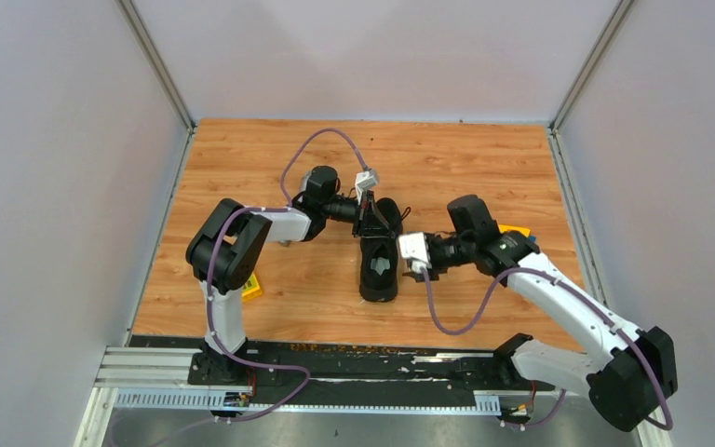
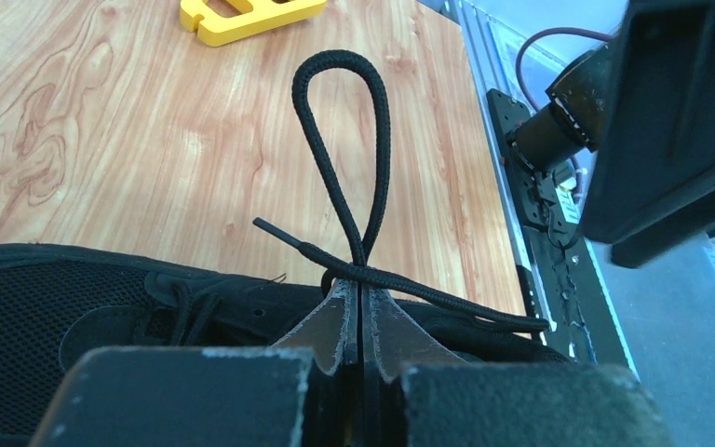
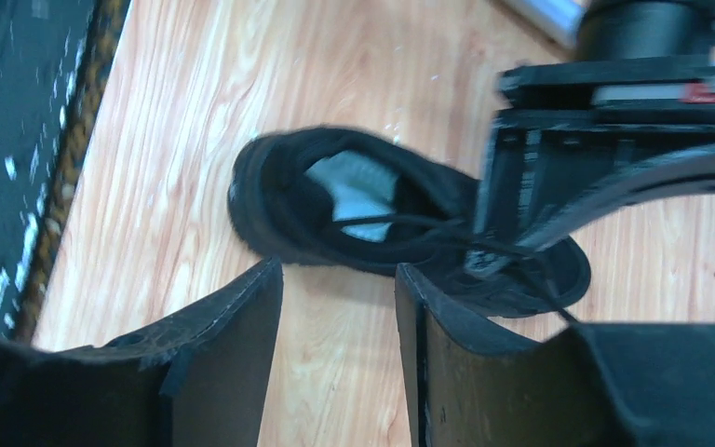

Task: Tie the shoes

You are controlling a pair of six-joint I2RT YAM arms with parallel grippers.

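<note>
A black shoe (image 1: 379, 275) with a pale grey insole lies mid-table, heel toward the arms. My left gripper (image 1: 370, 219) hangs over its laced part. In the left wrist view its jaws (image 2: 361, 291) are shut on the base of a black lace loop (image 2: 340, 130) that stands up from the fingertips, and another lace strand (image 2: 428, 298) crosses just above them. My right gripper (image 1: 404, 247) sits beside the shoe's right side. In the right wrist view it (image 3: 338, 272) is open with only bare wood between the fingers, and the shoe (image 3: 335, 219) lies beyond.
A yellow tool (image 1: 252, 286) lies on the wood near the left arm. A yellow object (image 1: 516, 229) peeks out behind the right arm and also shows in the left wrist view. Grey walls enclose the table; a black rail (image 1: 354, 358) runs along the near edge.
</note>
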